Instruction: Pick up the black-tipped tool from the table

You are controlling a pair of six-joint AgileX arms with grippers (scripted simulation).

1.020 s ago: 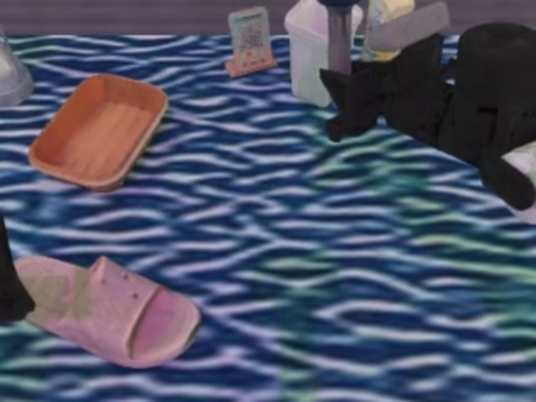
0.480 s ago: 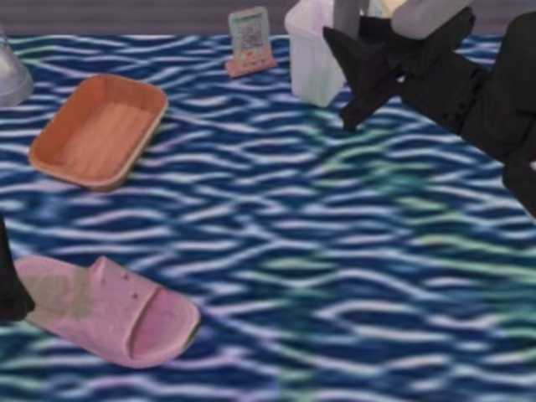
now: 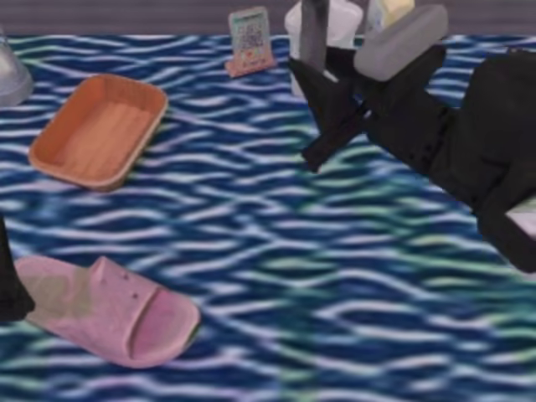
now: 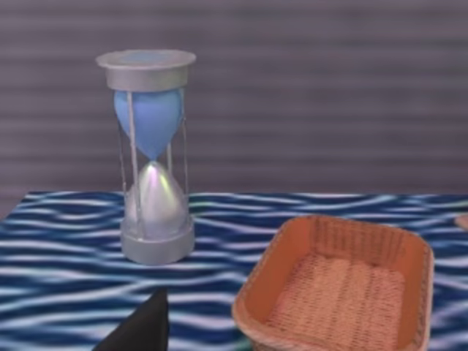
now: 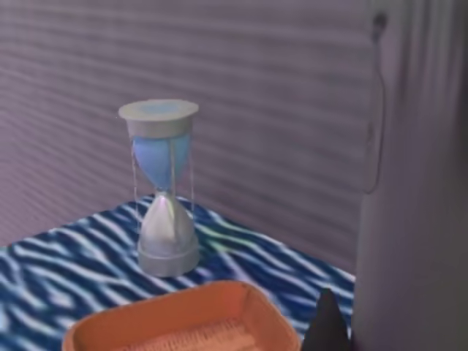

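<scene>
Where the scene is taken in from above, these things are found:

Table [image 3: 276, 276]: covered by a wavy dark-blue, white and green cloth.

Right gripper [image 3: 322, 105]: seen at the far right of the table, raised above the cloth. Its black fingers [image 3: 331, 138] are closed around the handle of the black-tipped tool.

Black-tipped tool [image 3: 315, 33]: held off the table in the right gripper. Its slim grey handle is seen pointing toward the far edge, in front of the white container; its black head cannot be told apart from the black fingers. In the right wrist view the grey handle [image 5: 409, 183] is seen very close, filling one side of the picture.

White container [image 3: 343, 21]: stood at the far edge, largely hidden by the tool and gripper; its contents cannot be seen.

Orange basket [image 3: 99, 130]: a shallow woven tray at the far left of the table, with nothing seen inside it in any view [image 4: 340, 292].

Hourglass [image 4: 150, 157]: stood upright near the basket, with a blue upper bulb and a silvery lower one.

Pink slipper [image 3: 109, 310]: laid at the near left.

Small card stand [image 3: 250, 40]: set at the far edge, left of the white container.

Left gripper [image 3: 10, 276]: parked at the left edge beside the slipper.
</scene>
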